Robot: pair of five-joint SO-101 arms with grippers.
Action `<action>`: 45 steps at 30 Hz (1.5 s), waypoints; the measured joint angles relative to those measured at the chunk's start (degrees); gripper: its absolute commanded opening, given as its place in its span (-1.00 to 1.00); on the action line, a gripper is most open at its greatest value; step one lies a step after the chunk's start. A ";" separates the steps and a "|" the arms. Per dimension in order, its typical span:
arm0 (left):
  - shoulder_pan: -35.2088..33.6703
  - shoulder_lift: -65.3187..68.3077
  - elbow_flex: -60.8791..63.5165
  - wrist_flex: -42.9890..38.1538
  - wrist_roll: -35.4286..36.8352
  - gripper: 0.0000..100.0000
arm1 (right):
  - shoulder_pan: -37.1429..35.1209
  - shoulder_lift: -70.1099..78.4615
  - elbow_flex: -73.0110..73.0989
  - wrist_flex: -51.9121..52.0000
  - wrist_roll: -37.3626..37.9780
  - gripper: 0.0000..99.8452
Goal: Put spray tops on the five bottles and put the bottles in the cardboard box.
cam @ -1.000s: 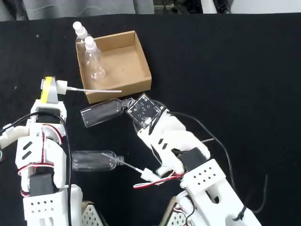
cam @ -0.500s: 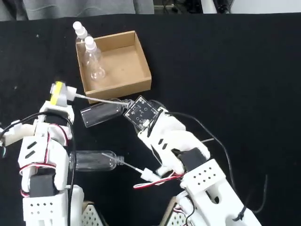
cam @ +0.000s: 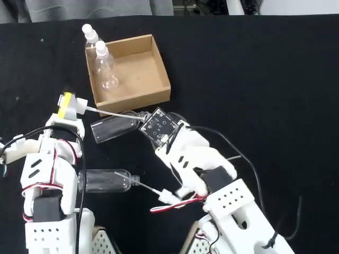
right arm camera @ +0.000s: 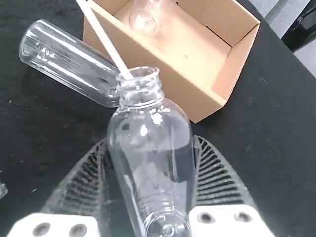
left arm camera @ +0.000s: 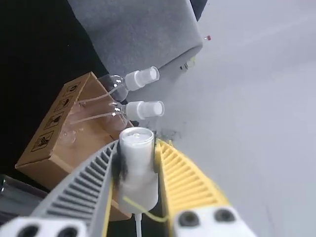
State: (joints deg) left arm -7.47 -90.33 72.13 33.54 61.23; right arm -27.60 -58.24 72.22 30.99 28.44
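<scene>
My left gripper (cam: 68, 104) (left arm camera: 137, 148) is shut on a white spray top (left arm camera: 138, 170), whose thin tube (cam: 114, 112) slants across to the right. The tube's tip (right arm camera: 123, 74) sits at the open mouth of a clear bottle (right arm camera: 148, 148). My right gripper (cam: 144, 117) (right arm camera: 150, 143) is shut on that bottle, just in front of the cardboard box (cam: 153, 79). Two capped bottles (cam: 103, 63) (left arm camera: 143, 109) stand in the box's left corner. A bare bottle (cam: 114, 128) lies beside the held one. Nearer me lies another bottle (cam: 106, 181), with a loose spray top (cam: 169, 197) whose tube enters its neck.
The table is covered in black cloth (cam: 254, 79), bare on its right half. Red and black cables (cam: 233, 153) trail from the right arm. A grey fabric (cam: 95, 8) lies past the table's far edge.
My left gripper has swung down and to the right with the spray top, bringing the tube's tip from in front of the box to the held bottle's mouth. The right arm has kept still.
</scene>
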 measured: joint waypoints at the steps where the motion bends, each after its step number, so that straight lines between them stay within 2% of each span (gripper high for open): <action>1: 0.88 0.00 0.00 0.00 -0.62 -0.94 | 0.00 0.00 0.00 0.00 0.00 -0.84; 12: 3.52 0.00 4.22 -7.12 -2.99 -0.94 | -0.09 0.00 0.00 0.00 0.00 -0.84; 16: 3.52 0.00 4.31 -7.56 -3.34 -0.94 | -1.58 0.00 0.00 0.00 0.00 -0.84; 25: 9.05 0.00 6.42 -7.56 -6.51 -0.94 | -3.43 0.00 0.62 0.00 0.00 -0.84; 36: 10.02 0.00 6.42 -7.56 -8.00 -0.94 | -3.43 0.00 0.62 0.00 0.00 -0.84; 45: 15.74 0.00 8.09 -7.74 -11.60 -0.94 | -3.60 0.00 0.62 0.00 0.09 -0.84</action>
State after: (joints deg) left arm 8.26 -90.33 80.22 25.80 49.63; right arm -31.21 -58.24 72.84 30.99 28.53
